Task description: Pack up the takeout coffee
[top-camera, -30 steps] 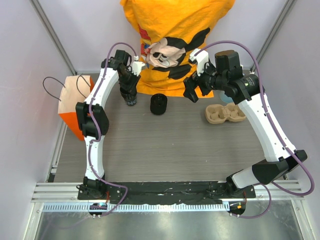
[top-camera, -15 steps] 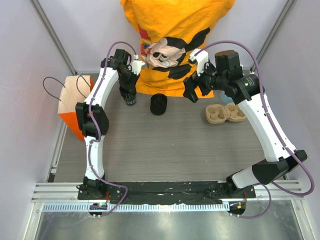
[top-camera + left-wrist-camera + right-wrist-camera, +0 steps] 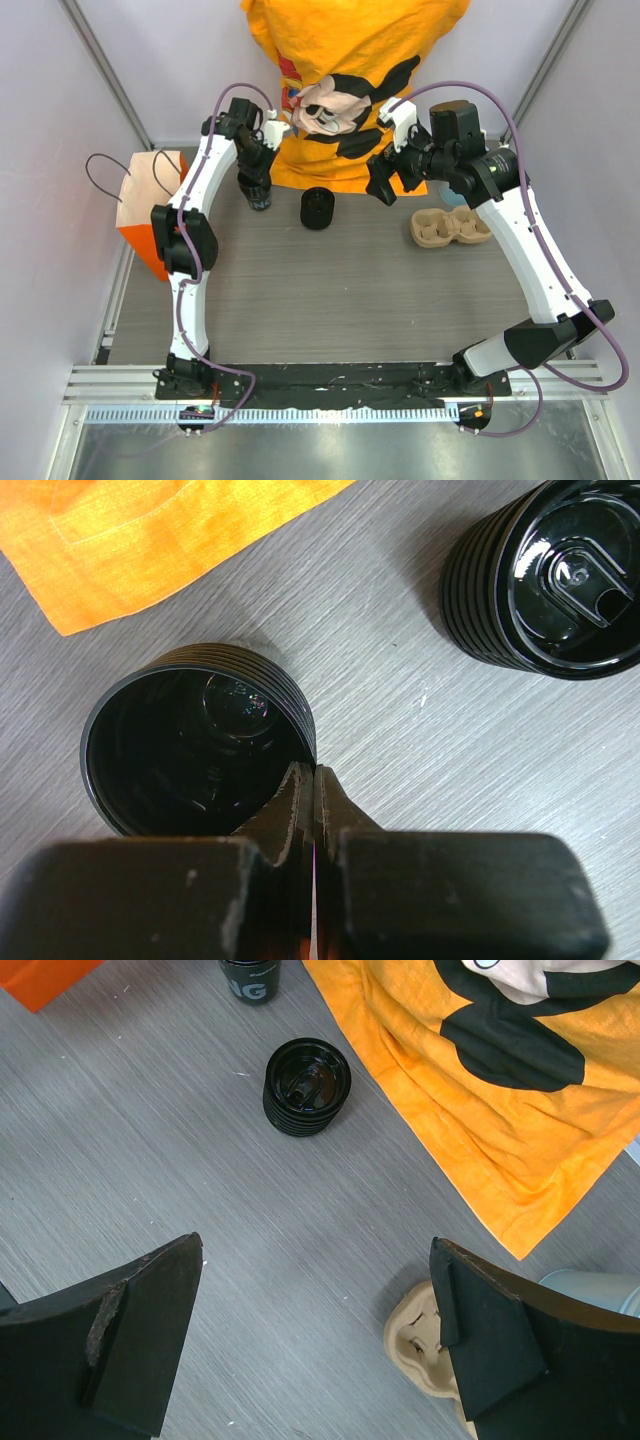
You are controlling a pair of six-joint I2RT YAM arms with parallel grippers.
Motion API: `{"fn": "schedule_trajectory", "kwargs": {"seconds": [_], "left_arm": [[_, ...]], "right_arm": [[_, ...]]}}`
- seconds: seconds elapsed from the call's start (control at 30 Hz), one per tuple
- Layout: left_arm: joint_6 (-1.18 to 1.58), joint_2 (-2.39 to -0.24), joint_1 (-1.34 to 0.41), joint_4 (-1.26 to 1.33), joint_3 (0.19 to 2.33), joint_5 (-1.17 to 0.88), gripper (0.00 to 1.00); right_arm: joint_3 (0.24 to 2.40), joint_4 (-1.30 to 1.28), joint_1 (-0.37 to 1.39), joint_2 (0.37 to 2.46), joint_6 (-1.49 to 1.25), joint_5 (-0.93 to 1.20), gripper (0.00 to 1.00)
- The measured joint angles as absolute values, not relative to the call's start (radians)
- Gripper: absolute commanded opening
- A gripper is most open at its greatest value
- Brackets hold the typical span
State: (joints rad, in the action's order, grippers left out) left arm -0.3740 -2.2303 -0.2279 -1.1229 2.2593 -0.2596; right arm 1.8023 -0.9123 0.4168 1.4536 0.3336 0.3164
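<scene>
At the far edge of the bench (image 3: pixel 350 290) the left tool (image 3: pixel 308 775) clamps the rim of the lidless cup (image 3: pixel 190 745), the right tool (image 3: pixel 315 1260) hangs open and empty; next, probably a level lift.

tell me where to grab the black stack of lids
Grip the stack of lids across its ribbed side wall, coming straight down with the right hand open wide. It sits flat and round, clear of the orange cloth and the printed cup.

My matt black fingers (image 3: pixel 200 900) look like scuffed plastic. The ribbed cup (image 3: pixel 130 695) shines glossy black. The table (image 3: pixel 400 730) is matt grey woodgrain.
</scene>
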Motion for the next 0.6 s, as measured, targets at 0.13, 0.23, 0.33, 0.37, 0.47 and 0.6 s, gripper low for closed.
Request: {"fn": "schedule_trajectory", "kwargs": {"seconds": [0.13,0.23,0.33,0.37,0.47,0.6], "left_arm": [[-0.374,-2.23,-0.228,-1.119,2.259,-0.247,0.0],[-0.374,-2.23,-0.228,-1.116,2.259,-0.237,0.0],[-0.374,-2.23,-0.228,-1.111,2.259,-0.226,0.0],[-0.374,-2.23,-0.228,-1.108,2.259,-0.223,0.0],[-0.374,-2.23,-0.228,-1.103,2.259,-0.215,0.0],[-0.374,-2.228,-0.228,-1.097,2.259,-0.203,0.0]], "right_arm": [[1.802,-0.912,0.417,1.454,0.333,0.316,1.0],[1.802,-0.912,0.417,1.454,0.333,0.316,1.0],[1.803,-0.912,0.417,1.454,0.333,0.316,1.0],[1.802,-0.912,0.417,1.454,0.333,0.316,1.0],[1.802,-0.912,0.417,1.454,0.333,0.316,1.0],[1.802,-0.913,0.417,1.454,0.333,0.316,1.0]]}}
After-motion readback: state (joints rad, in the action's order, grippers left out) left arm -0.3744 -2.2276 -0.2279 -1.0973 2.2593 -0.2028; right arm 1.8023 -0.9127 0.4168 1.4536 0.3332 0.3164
